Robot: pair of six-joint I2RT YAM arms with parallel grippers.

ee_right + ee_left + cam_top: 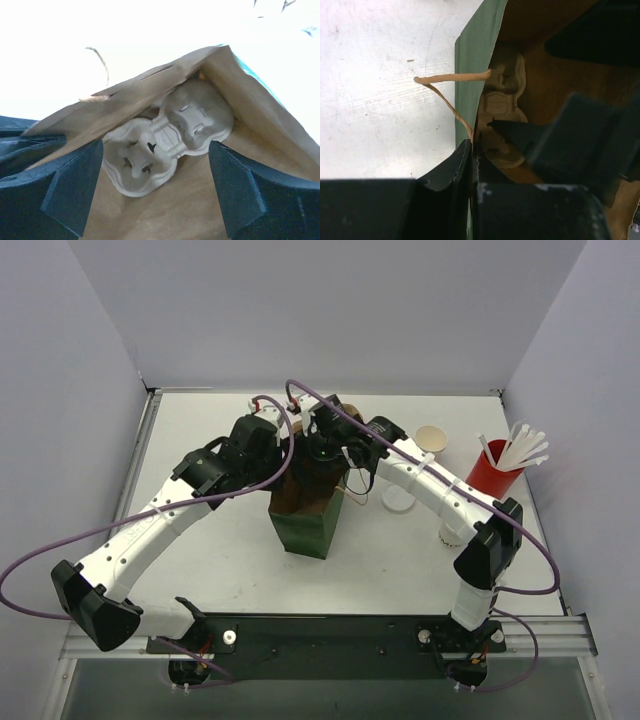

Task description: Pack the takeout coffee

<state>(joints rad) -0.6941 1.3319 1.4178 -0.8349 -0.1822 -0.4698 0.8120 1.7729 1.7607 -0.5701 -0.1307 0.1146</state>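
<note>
A green paper bag (305,525) stands open at the table's middle. My left gripper (288,468) is shut on its rim; the left wrist view shows the jaws (471,147) pinching the green wall (472,60) beside a twine handle (445,82). My right gripper (335,452) is open and empty inside the bag's mouth (156,150), above a pulp cup carrier (200,115) lying on the bag's bottom. A flat round white lid (398,500) lies on the table right of the bag. A small white cup-like shape (453,531) shows partly under my right forearm.
A white cup with a tan inside (431,440) stands at the back right. A red cup of white straws (492,472) stands further right, near the wall. The carrier also shows in the left wrist view (502,95).
</note>
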